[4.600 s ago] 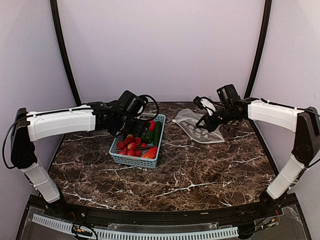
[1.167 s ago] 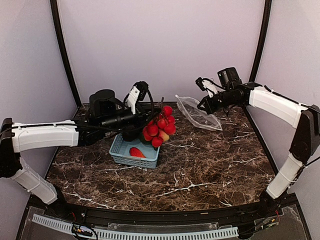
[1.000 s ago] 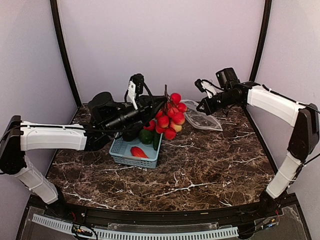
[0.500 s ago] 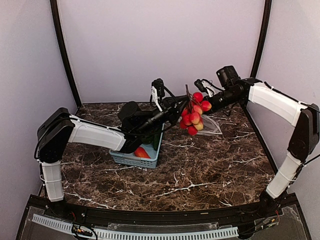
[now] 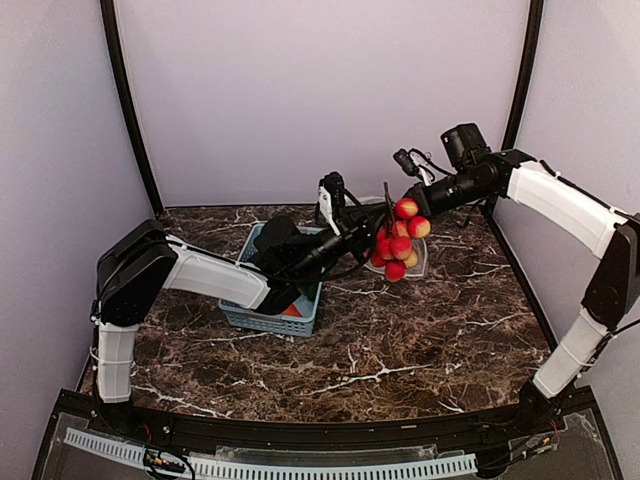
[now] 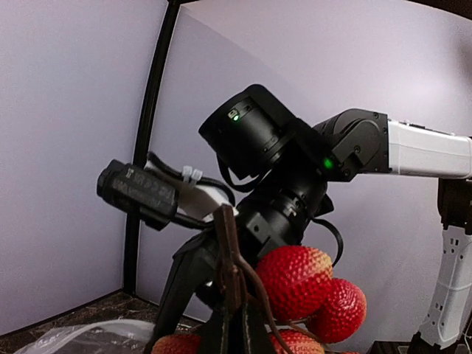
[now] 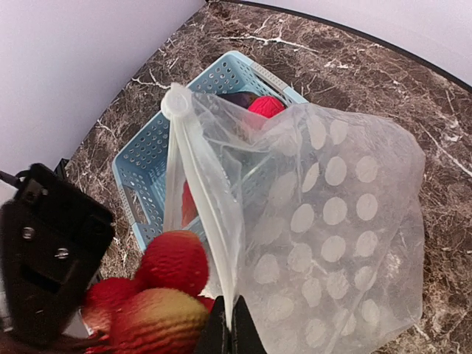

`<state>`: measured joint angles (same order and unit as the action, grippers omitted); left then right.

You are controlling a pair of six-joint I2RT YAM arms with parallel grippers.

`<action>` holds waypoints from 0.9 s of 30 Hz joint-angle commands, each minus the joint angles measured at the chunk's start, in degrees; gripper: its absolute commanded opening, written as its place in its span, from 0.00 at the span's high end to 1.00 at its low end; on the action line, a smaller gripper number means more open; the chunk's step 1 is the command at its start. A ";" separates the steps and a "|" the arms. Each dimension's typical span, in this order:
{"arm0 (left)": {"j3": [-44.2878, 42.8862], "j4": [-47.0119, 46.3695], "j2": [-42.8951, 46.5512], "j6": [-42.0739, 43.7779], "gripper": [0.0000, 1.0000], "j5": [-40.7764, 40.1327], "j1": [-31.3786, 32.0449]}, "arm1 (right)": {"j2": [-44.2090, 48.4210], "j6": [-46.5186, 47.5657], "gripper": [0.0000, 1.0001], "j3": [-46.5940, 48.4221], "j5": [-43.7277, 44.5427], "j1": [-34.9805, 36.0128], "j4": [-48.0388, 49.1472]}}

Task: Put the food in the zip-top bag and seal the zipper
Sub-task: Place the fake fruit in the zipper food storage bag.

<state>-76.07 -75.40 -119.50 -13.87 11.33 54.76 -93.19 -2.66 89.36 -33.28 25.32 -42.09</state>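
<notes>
Lychees (image 5: 398, 238) hang in the middle of the frame from my left pincer (image 6: 232, 328), shut on their stem (image 6: 228, 243) | my right pincer (image 7: 230, 333) pinches the edge of the dotted bag (image 7: 339, 214), held up right beside them

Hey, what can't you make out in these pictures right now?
Basket contents: top view, the left arm covers them; right wrist view, the zip-top bag overlaps them.
Bag mouth: top view, the lychees hide it.
Grip on the lychee stem: left wrist view, bottom edge cuts it off.
</notes>
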 commanded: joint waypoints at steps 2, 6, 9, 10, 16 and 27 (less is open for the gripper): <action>2.52 -12.93 -1.71 1.07 0.99 -9.11 0.11 | 3.89 -0.17 1.00 -0.07 2.37 -0.45 2.42; 0.09 -9.57 -3.36 -2.84 0.99 -14.82 0.22 | 4.70 0.83 1.00 -1.44 4.20 -0.40 3.82; -0.36 -7.78 -3.88 -5.39 0.99 -19.23 0.40 | 5.26 0.97 1.00 -2.78 4.05 -0.36 4.73; -0.49 -7.54 -4.07 -5.91 0.99 -20.21 0.49 | 5.40 0.93 1.00 -3.13 3.75 -0.36 4.95; -2.21 -1.80 -4.25 -11.69 0.99 -25.42 0.52 | 6.55 0.57 1.00 -4.23 3.08 -0.36 7.24; -4.43 -6.15 -7.34 -13.25 0.99 -19.94 1.00 | 7.25 -0.30 1.00 -3.03 0.94 -0.36 9.24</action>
<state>-78.83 -75.40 -125.19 -23.68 -8.62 55.18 -87.53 -2.26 85.43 -29.74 25.06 -35.88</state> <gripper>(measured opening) 0.041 0.005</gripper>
